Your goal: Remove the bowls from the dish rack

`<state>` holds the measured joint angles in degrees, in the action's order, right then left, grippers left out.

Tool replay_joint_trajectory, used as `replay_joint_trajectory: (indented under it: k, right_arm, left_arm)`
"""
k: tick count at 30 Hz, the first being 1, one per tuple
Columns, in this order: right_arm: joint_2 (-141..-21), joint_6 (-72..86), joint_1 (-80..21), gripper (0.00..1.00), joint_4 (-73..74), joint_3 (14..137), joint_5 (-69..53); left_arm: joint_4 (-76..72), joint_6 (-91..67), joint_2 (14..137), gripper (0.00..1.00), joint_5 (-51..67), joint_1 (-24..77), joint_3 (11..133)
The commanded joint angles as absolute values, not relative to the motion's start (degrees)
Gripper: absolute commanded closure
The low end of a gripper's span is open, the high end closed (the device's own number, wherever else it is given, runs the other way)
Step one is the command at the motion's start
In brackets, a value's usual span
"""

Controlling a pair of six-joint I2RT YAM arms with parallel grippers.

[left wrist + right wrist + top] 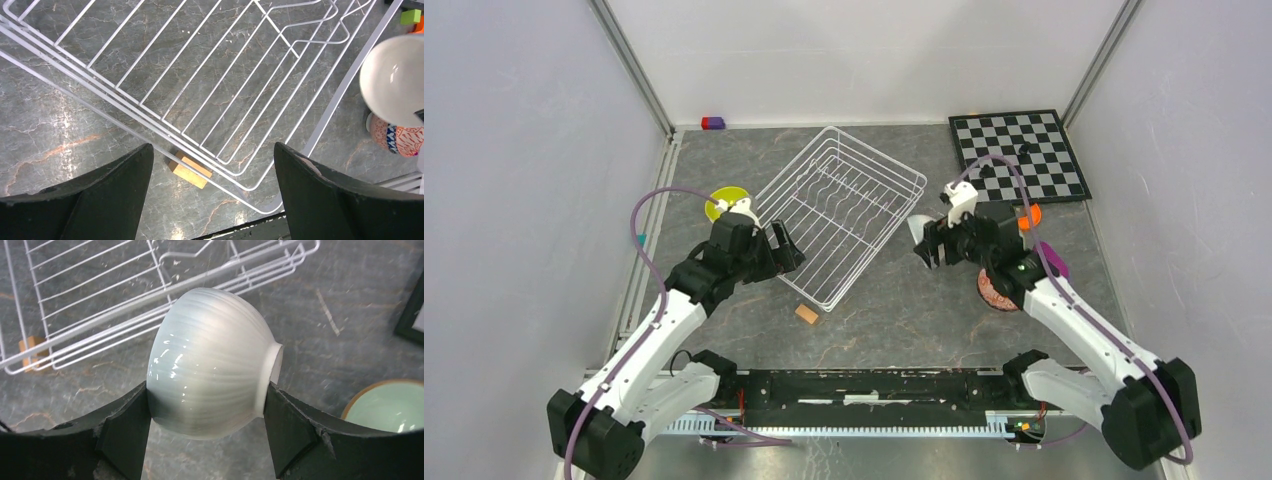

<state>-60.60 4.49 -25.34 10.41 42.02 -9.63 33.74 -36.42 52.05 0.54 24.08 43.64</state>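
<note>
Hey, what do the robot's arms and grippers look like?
The left arm and right arm have white shells with black joints. A purple cable loops along each. The left gripper and right gripper are black, with two broad, tapering matte fingers, slightly scuffed at the edges.

Two arms reach forward from their bases, elbows bent, wrists turned inward toward each other. The left tool (786,250) hovers low, its two dark fingers spread wide apart. The right tool (922,243) is clamped on a white bowl (210,370) held on its side, one finger at the rim, the other pressed beside the foot.
</note>
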Motion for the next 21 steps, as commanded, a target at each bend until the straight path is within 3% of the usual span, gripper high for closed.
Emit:
replay_joint_trajectory:
  k: [1, 13, 21]
  right_arm:
    - [-54.08, 9.97, -25.27, 0.86, 2.99, 36.14, -14.42]
    - [-57.64, 12.72, -25.30, 0.82, -3.43, 26.90, -25.32]
    - [-62.43, 9.38, -25.28, 0.53, -0.46, 28.77, -23.74]
  left_arm:
    - [32.12, -39.50, 50.21, 0.04, 0.17, 23.82, 43.36]
    - [31.96, -39.70, 49.30, 0.04, 1.68, 23.85, 43.32]
    - [31.44, -39.55, 50.50, 0.04, 2.08, 23.84, 43.32]
